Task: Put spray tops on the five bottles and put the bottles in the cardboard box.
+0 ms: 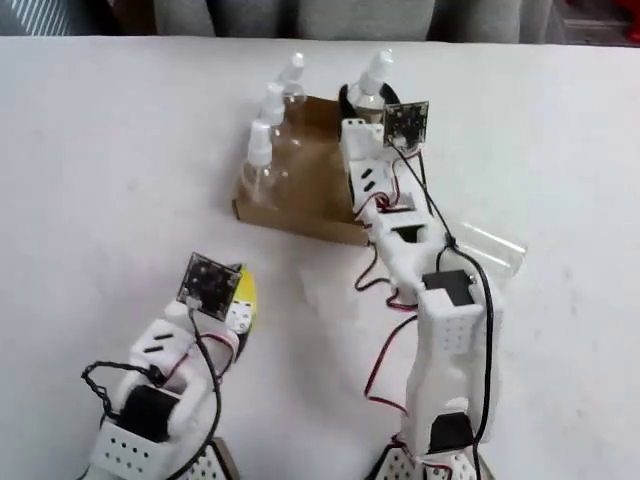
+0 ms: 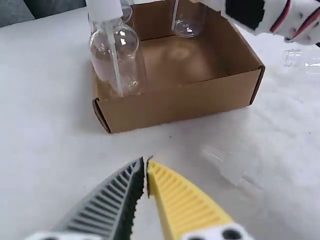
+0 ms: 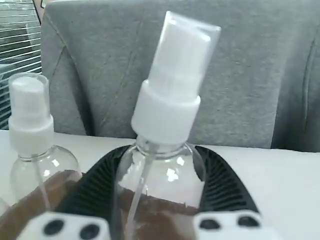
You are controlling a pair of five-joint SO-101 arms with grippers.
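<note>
Our right gripper (image 3: 160, 152) is clamped around the belly of a capped bottle (image 3: 167, 120), which sits between its jaws at the far corner of the cardboard box (image 1: 312, 172) just beneath. The bottle is tilted, its spray top pointing up and leaning to the right. We judge this step goes best by lowering straight down and letting go only once the base is seated, away from the three bottles (image 1: 262, 165) beside the gripper. Our left gripper (image 2: 146, 170) is pinched closed, empty.
</note>
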